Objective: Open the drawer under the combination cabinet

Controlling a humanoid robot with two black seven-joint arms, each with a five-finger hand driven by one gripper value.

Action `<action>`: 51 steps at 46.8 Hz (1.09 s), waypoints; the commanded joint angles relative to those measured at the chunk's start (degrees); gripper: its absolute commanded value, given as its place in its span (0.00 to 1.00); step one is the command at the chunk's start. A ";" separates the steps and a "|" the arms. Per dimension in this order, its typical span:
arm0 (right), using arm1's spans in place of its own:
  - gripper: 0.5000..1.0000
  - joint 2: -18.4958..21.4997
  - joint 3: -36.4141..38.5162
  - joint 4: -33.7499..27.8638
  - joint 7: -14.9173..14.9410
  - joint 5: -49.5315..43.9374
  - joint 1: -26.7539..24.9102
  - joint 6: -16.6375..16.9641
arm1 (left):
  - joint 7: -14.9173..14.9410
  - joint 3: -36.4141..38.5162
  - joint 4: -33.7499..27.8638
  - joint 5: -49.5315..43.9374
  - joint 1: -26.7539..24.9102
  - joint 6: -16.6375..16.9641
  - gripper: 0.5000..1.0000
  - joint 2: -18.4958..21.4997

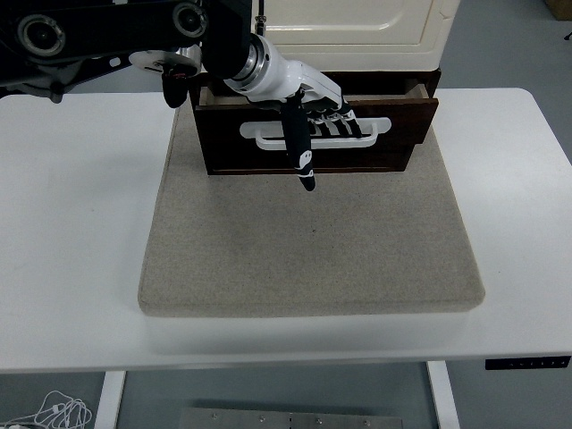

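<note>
Item: drawer-opening, pull stage.

Left hand: one, entering from the left edge. Four fingers are hooked through and closed on the white handle; the thumb hangs down in front of it, tip pointing at the mat. Right hand: not in view.

Drawer: one, dark brown wood, directly under the fingers, beneath the cream cabinet that stands just behind and above them. A narrow dark gap shows between the drawer front's top edge and the cabinet base, widest to the right of the fingers, so the drawer reads as partly drawn out and slightly skewed.

Handle: one, a white bar with rounded ends, running to both sides of the fingers across the drawer front.

Mat: one, grey-beige fabric pad, lying below the fingers and extending toward the near edge; the cabinet stands on its far part.

Worktop: one, white, spreading to either side of the mat.

Step in hand, judged: the pull is under way with the grip set. The next move calls for a straight draw toward the near edge, hook kept closed on the bar, even force to stop the drawer racking, and care that the cabinet does not slide along on the mat.
</note>
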 commanded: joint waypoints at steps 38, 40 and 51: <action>0.85 0.00 0.00 0.00 0.00 0.00 0.00 -0.08 | 0.07 -3.86 -0.09 -0.16 -0.17 -9.15 1.00 0.34; 0.85 0.00 0.00 0.00 0.00 0.00 0.00 0.01 | 0.07 -4.12 0.00 -0.07 -0.17 -9.59 1.00 0.34; 0.85 0.00 0.00 0.08 0.00 0.00 0.00 0.01 | 0.07 -5.96 -0.09 -0.25 -0.08 -10.75 1.00 0.34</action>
